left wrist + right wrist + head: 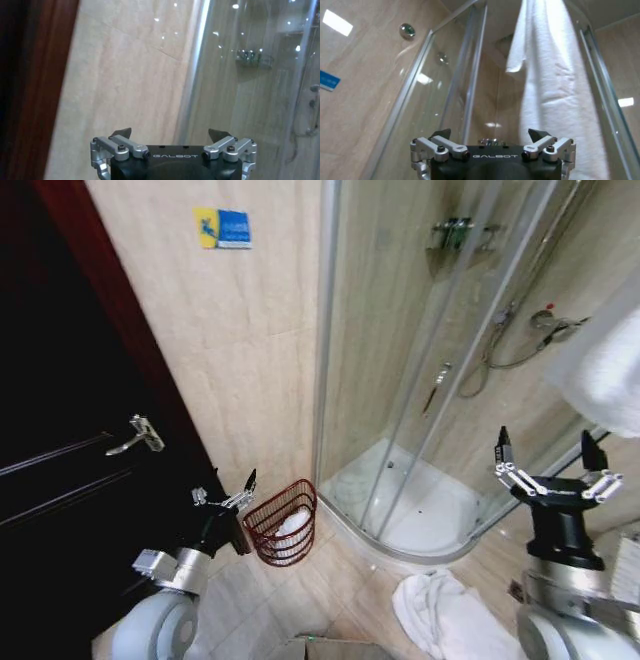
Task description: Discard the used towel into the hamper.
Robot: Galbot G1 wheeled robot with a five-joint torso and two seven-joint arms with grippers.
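The hamper [282, 523], a reddish-brown wire basket, stands on the floor against the tiled wall, with something white inside it. My left gripper [224, 488] [170, 133] hovers open and empty just left of its rim. A crumpled white towel [438, 608] lies on the floor by the shower tray. Another white towel [608, 375] [555, 75] hangs at the right. My right gripper [547, 442] [490, 133] is open and empty, raised below and in front of the hanging towel. I cannot tell which towel is the used one.
A dark door [60, 480] with a metal handle [137, 435] stands to the left. The curved glass shower enclosure [420, 360] and its white tray [425, 505] take up the middle and right. Tiled floor lies between hamper and floor towel.
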